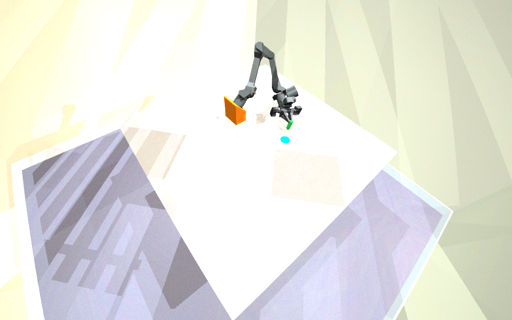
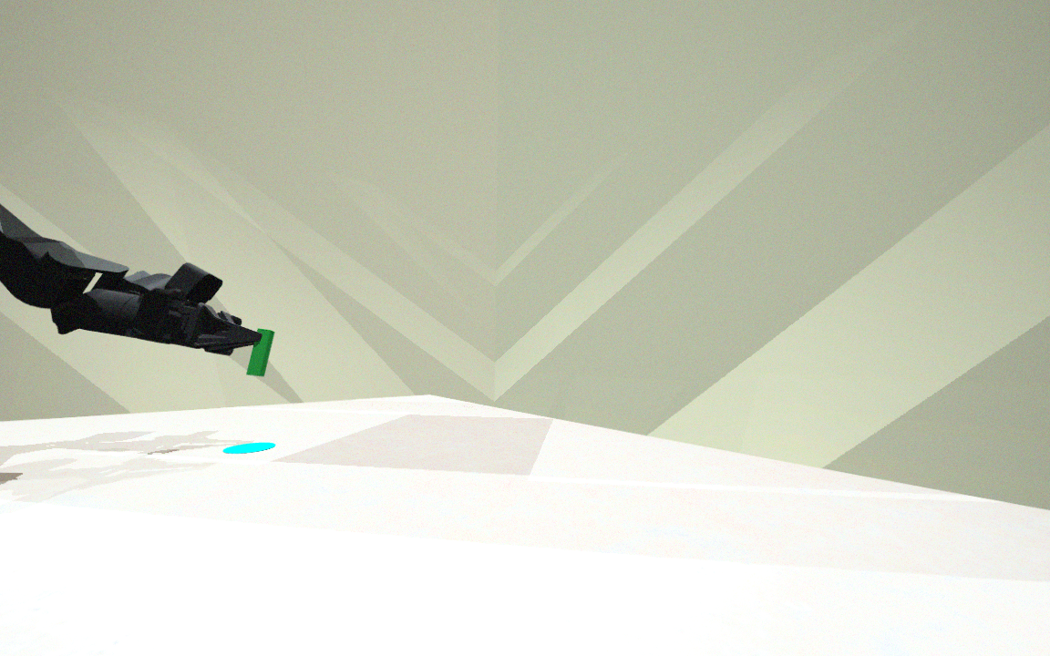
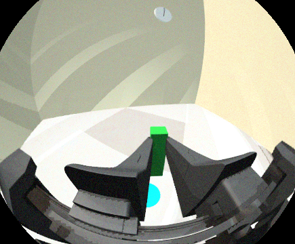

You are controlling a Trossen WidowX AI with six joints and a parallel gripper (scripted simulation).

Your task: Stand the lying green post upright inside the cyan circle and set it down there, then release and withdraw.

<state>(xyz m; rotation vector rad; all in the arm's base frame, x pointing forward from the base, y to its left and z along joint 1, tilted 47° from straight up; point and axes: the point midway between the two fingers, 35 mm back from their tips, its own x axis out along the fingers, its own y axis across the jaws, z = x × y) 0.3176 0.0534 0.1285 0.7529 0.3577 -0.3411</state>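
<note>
The green post (image 1: 289, 125) (image 2: 260, 353) (image 3: 158, 152) hangs in the air, held near its upper end. In the exterior view it is close to upright, with its lower end leaning slightly back toward the arm. My gripper (image 1: 290, 121) (image 2: 259, 337) (image 3: 158, 140) is shut on it, one finger on each side. The cyan circle (image 1: 285, 139) (image 2: 249, 447) (image 3: 153, 196) lies flat on the white table, well below the post. In the wrist view the left finger hides part of the circle.
An orange block (image 1: 234, 111) stands at the arm's base, left of the gripper in the top view. The white table (image 1: 226, 206) (image 2: 431, 522) carries shadows and pale patches. Its far edge shows behind the circle in the exterior view.
</note>
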